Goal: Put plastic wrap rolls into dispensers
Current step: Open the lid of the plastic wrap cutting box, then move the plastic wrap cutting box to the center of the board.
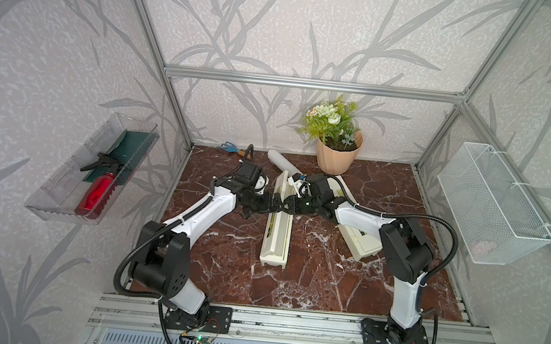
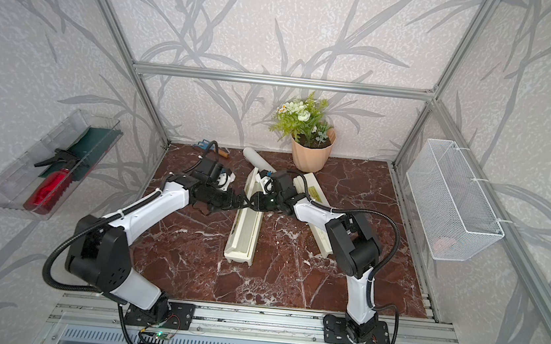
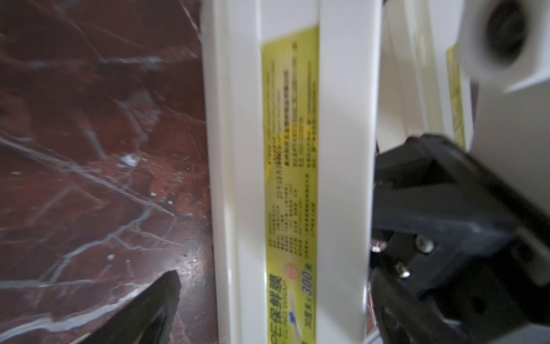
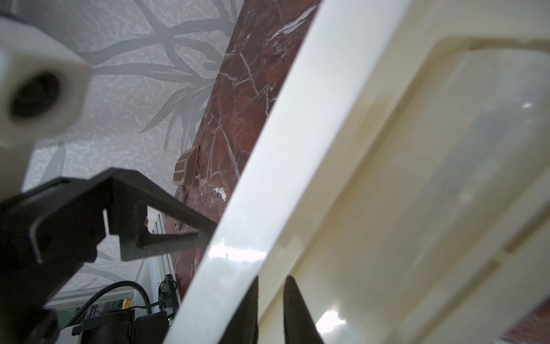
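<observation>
A cream dispenser (image 1: 275,238) with a yellow-green label (image 3: 290,155) lies lengthwise mid-table in both top views (image 2: 242,235). My left gripper (image 1: 275,208) is above it, open, with the box below the jaws (image 3: 273,312). Coming in from the opposite side, my right gripper (image 1: 287,206) is shut to a narrow gap (image 4: 270,309) on a thin edge of that dispenser. A second dispenser (image 1: 363,245) lies angled under the right arm. One white plastic wrap roll (image 1: 282,161) lies behind, its near end hidden.
On the red-brown marble table (image 1: 308,279) a potted plant (image 1: 336,151) stands at the back. A small blue garden tool (image 1: 230,147) lies at back left. A clear bin (image 1: 58,193) holding a red spray bottle (image 1: 96,193) hangs on the left wall, a white wire basket (image 1: 491,207) on the right.
</observation>
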Controlling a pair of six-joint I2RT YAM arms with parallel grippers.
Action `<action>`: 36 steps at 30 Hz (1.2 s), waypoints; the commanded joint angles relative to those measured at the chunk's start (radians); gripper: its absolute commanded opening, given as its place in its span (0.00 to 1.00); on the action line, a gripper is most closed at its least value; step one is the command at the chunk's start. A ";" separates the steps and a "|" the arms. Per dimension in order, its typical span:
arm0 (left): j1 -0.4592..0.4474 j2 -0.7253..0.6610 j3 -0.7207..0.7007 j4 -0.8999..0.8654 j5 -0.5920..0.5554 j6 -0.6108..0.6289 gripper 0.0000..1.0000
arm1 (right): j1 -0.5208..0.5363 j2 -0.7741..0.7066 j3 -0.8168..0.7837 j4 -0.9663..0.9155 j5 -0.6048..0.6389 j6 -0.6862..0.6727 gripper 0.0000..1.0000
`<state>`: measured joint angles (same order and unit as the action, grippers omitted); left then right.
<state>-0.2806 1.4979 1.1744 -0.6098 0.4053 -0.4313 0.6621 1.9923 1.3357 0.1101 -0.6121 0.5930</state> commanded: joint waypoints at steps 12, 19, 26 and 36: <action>0.095 -0.250 -0.068 0.023 -0.084 0.053 0.99 | 0.082 -0.011 0.077 -0.099 0.115 -0.039 0.25; -0.086 -0.169 -0.009 -0.062 -0.231 0.082 0.99 | -0.004 -0.318 -0.094 -0.267 0.310 -0.107 0.40; -0.299 -0.007 0.083 -0.052 -0.356 0.037 0.99 | -0.225 -0.554 -0.148 -0.560 0.496 -0.346 0.99; -0.458 0.392 0.350 -0.045 -0.293 -0.129 0.99 | -0.434 -0.375 -0.083 -0.715 0.417 -0.529 0.99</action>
<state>-0.7250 1.8385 1.4963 -0.6361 0.0814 -0.4808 0.2363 1.5772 1.2282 -0.5117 -0.1635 0.1345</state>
